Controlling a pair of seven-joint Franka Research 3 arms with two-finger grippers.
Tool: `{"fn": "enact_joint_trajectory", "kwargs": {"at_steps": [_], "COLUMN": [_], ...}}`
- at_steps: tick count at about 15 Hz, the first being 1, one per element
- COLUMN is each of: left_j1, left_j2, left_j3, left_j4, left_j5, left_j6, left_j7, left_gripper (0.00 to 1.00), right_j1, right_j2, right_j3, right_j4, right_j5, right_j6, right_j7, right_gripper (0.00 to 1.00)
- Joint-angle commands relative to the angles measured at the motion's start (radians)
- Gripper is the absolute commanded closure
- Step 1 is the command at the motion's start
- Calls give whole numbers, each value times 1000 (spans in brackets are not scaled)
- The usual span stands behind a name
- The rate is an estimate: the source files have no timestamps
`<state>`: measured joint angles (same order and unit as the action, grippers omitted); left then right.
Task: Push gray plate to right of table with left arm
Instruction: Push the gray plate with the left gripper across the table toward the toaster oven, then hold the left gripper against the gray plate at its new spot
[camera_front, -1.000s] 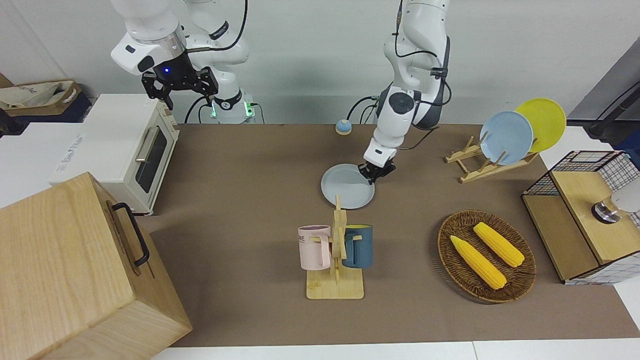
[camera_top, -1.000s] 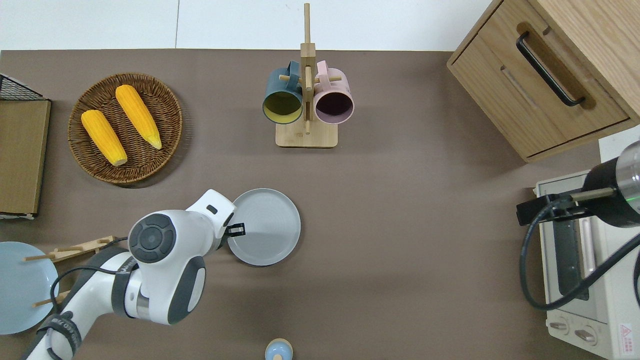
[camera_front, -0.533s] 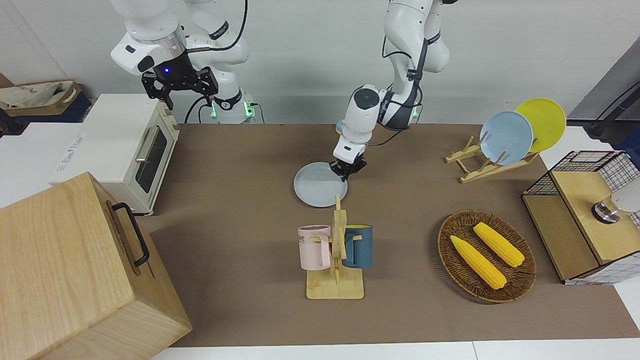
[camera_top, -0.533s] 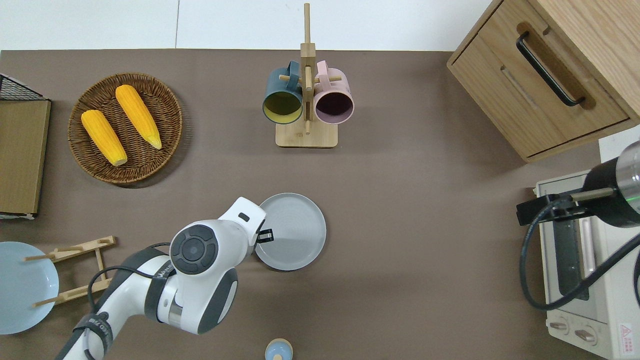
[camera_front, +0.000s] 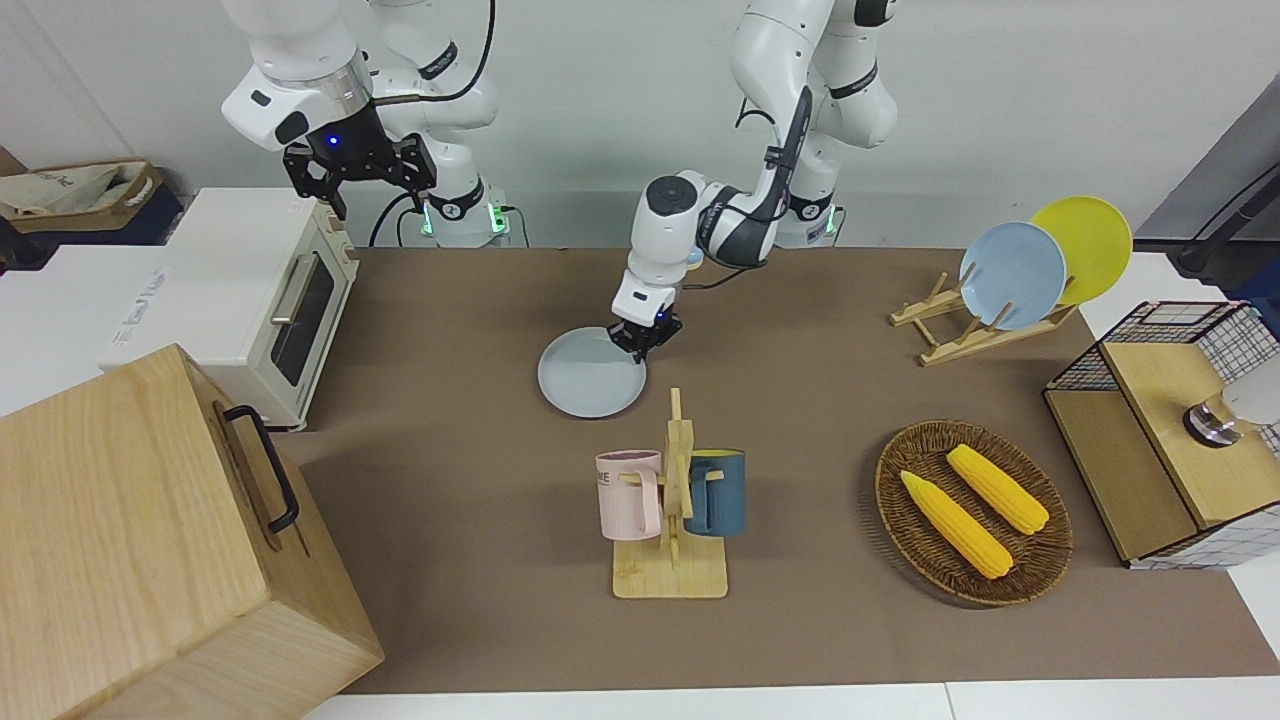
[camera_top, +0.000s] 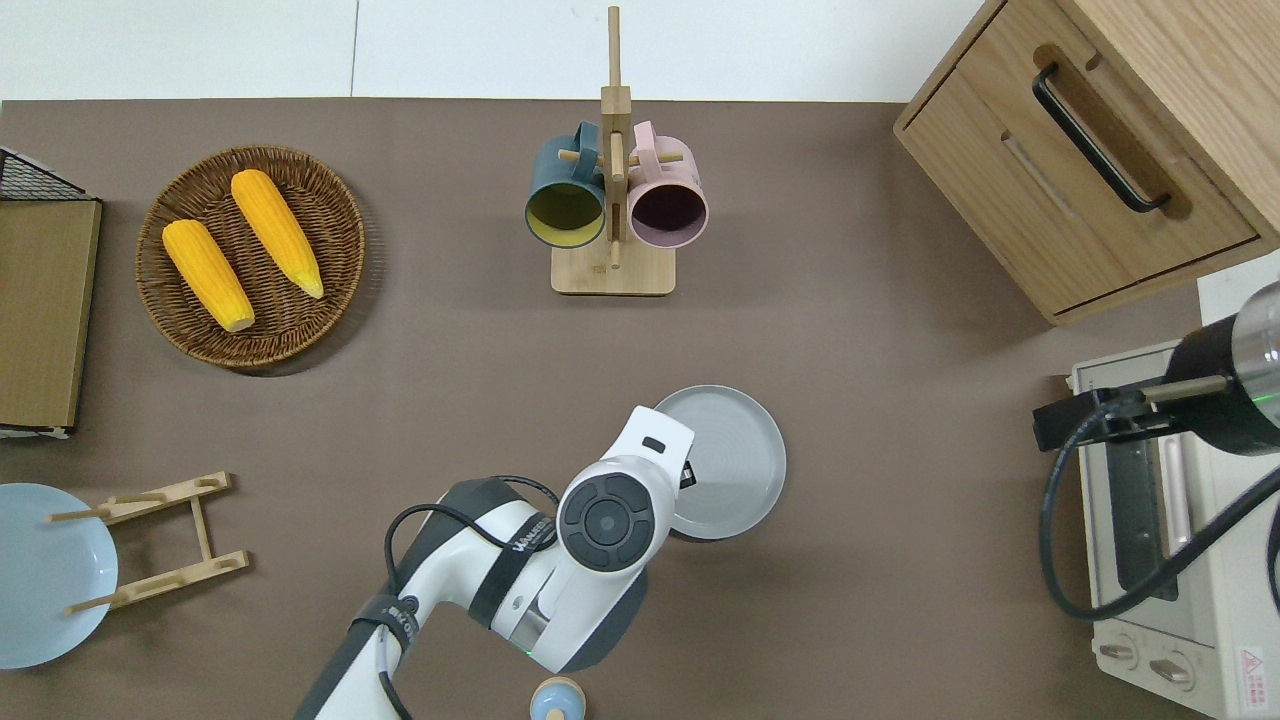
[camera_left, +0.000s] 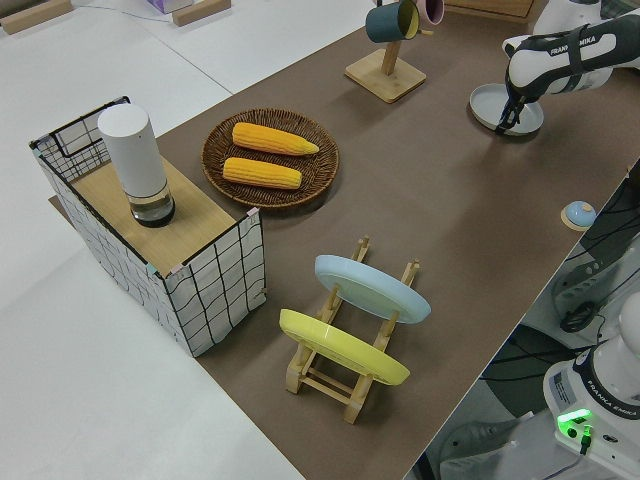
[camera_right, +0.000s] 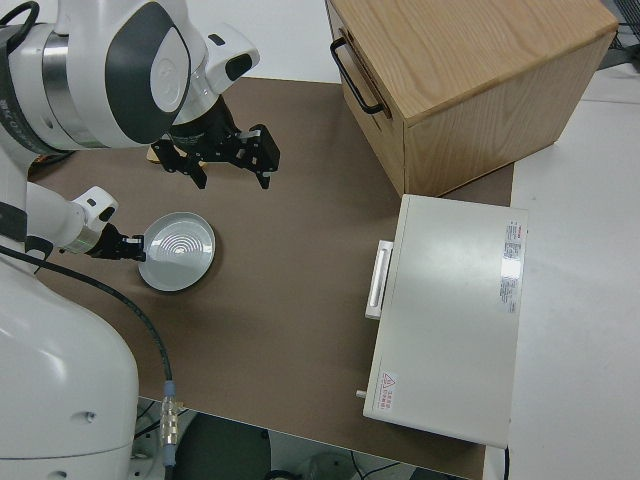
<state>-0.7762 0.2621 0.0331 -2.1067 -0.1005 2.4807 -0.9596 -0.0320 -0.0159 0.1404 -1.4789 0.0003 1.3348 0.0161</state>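
A round, shallow, pale gray-blue plate, the gray plate (camera_front: 590, 373) (camera_top: 725, 462) (camera_right: 178, 250), lies flat on the brown table (camera_front: 480, 330) (camera_top: 860, 560), near its middle. It has a low raised rim and faint concentric rings inside. The left arm's gripper (camera_front: 643, 335) (camera_right: 131, 244) touches its rim on the edge toward the left arm's end.

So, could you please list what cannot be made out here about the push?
- Left tool: overhead, its own wrist covers it; elsewhere too small to tell open or shut.
- Gray plate: overhead, the arm hides the rim at the contact.
- Right arm: parked.
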Motion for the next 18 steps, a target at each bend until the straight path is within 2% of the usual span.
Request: {"fn": "enact_joint_trajectory", "kwargs": {"at_steps": [1, 7, 10, 12, 14, 15, 16, 18], "left_j1": [-54, -106, -106, -110, -110, -109, -106, -97], "left_j2": [117, 161, 198, 206, 201, 200, 197, 180], "left_j3": [11, 8, -19, -21, -18, -16, -16, -13], "left_j4": [167, 235, 289, 298, 307, 310, 310, 312], "left_j5": [47, 71, 71, 73, 73, 73, 74, 73], "left_j6": [-100, -106, -108, -108, -111, -117, -129, -161], "left_j7": [-102, -205, -238, -251, -251, -249, -248, -237], "left_gripper": [1000, 1000, 1000, 978, 840, 726, 563, 374], "right_j1": [-20, -20, -20, -19, -19, -20, -19, -20], "right_j2": [-2, -2, -2, -2, -2, -2, -2, -2], "right_j3": [16, 16, 16, 16, 16, 16, 16, 16], "right_j4": [9, 9, 9, 9, 9, 9, 9, 9], "right_j5": [4, 4, 4, 4, 4, 4, 4, 4], "right_j6": [-16, -16, -16, -16, -16, -16, -16, -16], "right_j7": [12, 13, 13, 13, 13, 13, 12, 13], "right_gripper": [17, 17, 17, 17, 17, 17, 17, 17]}}
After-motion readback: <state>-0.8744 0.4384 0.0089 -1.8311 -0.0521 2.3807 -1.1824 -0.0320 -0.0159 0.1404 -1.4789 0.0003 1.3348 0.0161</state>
